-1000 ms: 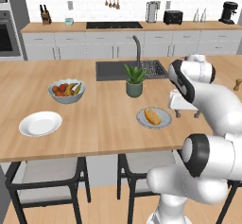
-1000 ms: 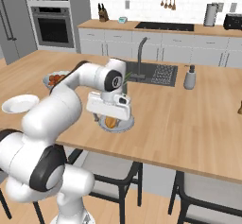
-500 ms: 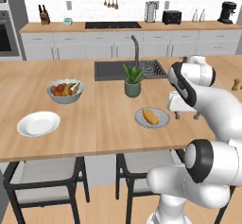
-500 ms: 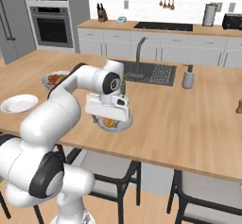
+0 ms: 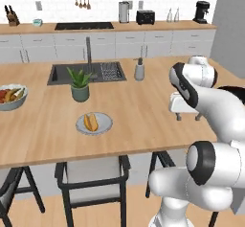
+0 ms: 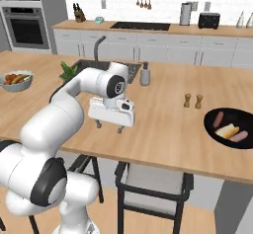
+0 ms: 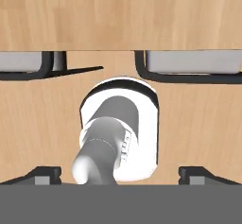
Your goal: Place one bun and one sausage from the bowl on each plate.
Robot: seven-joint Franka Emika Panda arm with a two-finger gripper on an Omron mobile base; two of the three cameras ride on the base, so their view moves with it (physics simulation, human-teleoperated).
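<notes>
One plate [image 5: 94,123] sits off to the left with food on it, the gripper [image 6: 109,126] hangs mid-counter, jaws wide apart and empty, and the black bowl [image 6: 231,128] of sausages and a bun lies well off to its right, so it's gotta head that way.

One plate [image 5: 94,124] with one bun [image 5: 90,122]; one black bowl [image 6: 230,128] held two sausages [image 6: 218,119] and one bun [image 6: 227,130]. One fruit bowl [image 5: 9,97], one plant [image 5: 80,84], two shakers [image 6: 193,100], one soap dispenser [image 6: 145,74], three stools [image 5: 94,179].
</notes>
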